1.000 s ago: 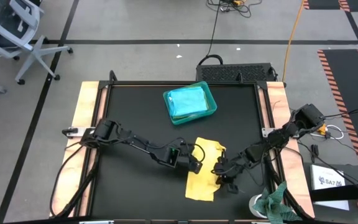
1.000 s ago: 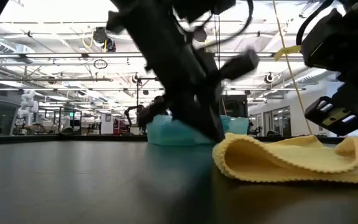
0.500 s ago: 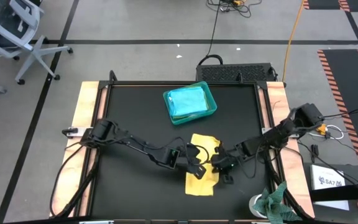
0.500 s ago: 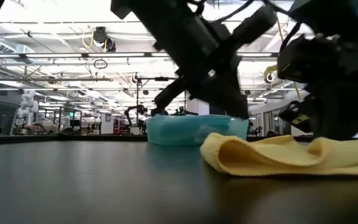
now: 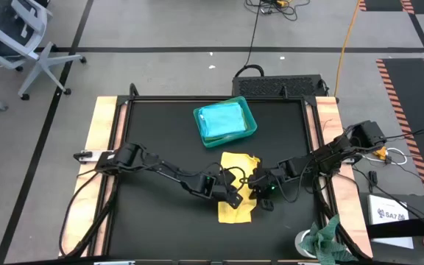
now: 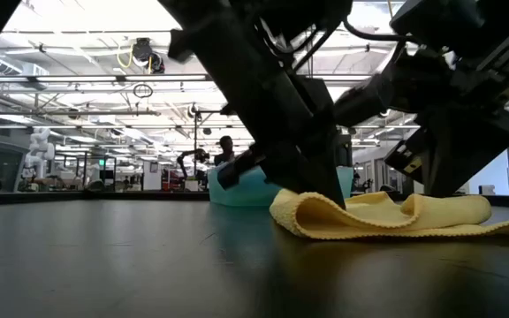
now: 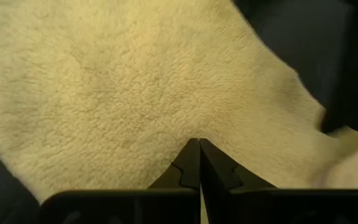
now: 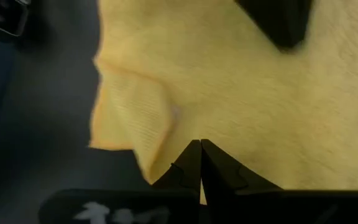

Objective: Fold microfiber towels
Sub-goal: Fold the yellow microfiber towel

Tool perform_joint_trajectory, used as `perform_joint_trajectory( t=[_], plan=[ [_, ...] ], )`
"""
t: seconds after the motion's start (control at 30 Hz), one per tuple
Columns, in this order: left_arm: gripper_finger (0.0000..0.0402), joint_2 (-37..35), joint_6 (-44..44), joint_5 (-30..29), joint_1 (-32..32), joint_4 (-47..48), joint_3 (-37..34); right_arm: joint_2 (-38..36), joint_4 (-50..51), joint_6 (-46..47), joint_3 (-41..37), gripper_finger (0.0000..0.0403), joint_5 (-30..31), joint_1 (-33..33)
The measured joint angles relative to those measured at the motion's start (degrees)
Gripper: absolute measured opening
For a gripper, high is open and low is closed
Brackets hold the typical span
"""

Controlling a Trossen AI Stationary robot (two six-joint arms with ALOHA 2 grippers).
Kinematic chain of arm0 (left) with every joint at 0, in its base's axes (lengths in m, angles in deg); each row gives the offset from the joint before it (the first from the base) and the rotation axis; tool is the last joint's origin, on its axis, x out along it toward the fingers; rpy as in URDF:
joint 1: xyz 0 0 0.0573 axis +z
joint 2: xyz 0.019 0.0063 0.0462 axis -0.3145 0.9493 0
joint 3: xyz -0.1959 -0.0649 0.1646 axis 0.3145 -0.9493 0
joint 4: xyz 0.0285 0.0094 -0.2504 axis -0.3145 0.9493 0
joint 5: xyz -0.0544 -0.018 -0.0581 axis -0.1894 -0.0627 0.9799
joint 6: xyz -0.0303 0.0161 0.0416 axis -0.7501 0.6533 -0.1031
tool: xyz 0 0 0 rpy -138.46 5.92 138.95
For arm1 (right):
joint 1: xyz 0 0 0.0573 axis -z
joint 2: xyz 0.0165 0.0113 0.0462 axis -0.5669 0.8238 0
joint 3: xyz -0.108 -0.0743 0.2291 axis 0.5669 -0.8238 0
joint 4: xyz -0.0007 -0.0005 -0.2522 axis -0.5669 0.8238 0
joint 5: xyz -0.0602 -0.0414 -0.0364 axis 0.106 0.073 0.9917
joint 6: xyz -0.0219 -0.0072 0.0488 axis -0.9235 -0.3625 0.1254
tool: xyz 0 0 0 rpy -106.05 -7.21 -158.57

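Note:
A yellow microfiber towel (image 5: 238, 188) lies crumpled on the black table, right of centre; in the low view (image 6: 387, 216) its left end is a rounded fold. My left gripper (image 5: 234, 199) is shut at the towel's middle. My right gripper (image 5: 262, 197) is shut at its right edge. A teal tray (image 5: 250, 125) at the far middle holds folded turquoise towels (image 5: 223, 120). My left gripper has its shut fingertips (image 7: 199, 149) on the towel's fuzzy upper face (image 7: 166, 112), slanting down from the table's left. I cannot tell whether cloth is caught between them. The towel lies on the table. My right gripper has its shut fingertips (image 8: 200, 152) at the towel's right edge, beside a turned-over corner (image 8: 135, 112), slanting down from the table's right. I cannot tell whether one layer or several are caught. The towel stays on the table.
A mottled dark green-and-white rag (image 5: 326, 239) lies off the table's near right corner. The tray also shows in the low view (image 6: 237, 187) behind the left arm. Wooden strips (image 5: 101, 147) border the table's left and right sides.
The left gripper has hardly moved; the right one has moved toward the far edge and also toward the left. The yellow towel has slid with it along the table toward the tray and bunched shorter, its near edge drawn farthest.

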Motion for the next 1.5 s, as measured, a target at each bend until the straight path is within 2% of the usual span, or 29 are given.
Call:
perform_joint_trajectory(
  t=[0.2, 0.43, 0.87, 1.13, 1.3, 1.5],
  plan=[
    [0.0001, 0.64, 0.33, 1.07, 0.08, -0.21, 0.02, -0.31, -1.56, 1.15, 0.00, 0.0000, 0.49, -2.31],
    [0.0001, 0.64, 0.61, 1.31, 0.08, -0.08, 0.02, 0.08, -3.23, -3.39, 0.02, 0.0000, 9.23, -1.76],
    [0.0001, 0.64, -0.64, 1.31, 0.52, 0.86, 0.02, 6.70, -15.29, -0.82, 0.07, 0.0000, 8.98, -1.45],
    [0.0001, 0.64, -0.75, 1.10, 0.93, 1.03, 0.02, 11.59, -17.94, 3.16, 0.22, 0.0000, 7.80, -4.78],
    [0.0001, 0.66, -0.66, 1.65, 1.51, 1.16, 0.02, 12.04, -18.29, 6.14, 0.33, 0.0000, 7.35, -6.92],
    [0.0000, 0.66, -0.26, 1.53, 2.02, 2.23, 0.00, 7.85, -15.50, 9.36, 0.01, 0.0000, -0.10, -8.27]
  ],
)
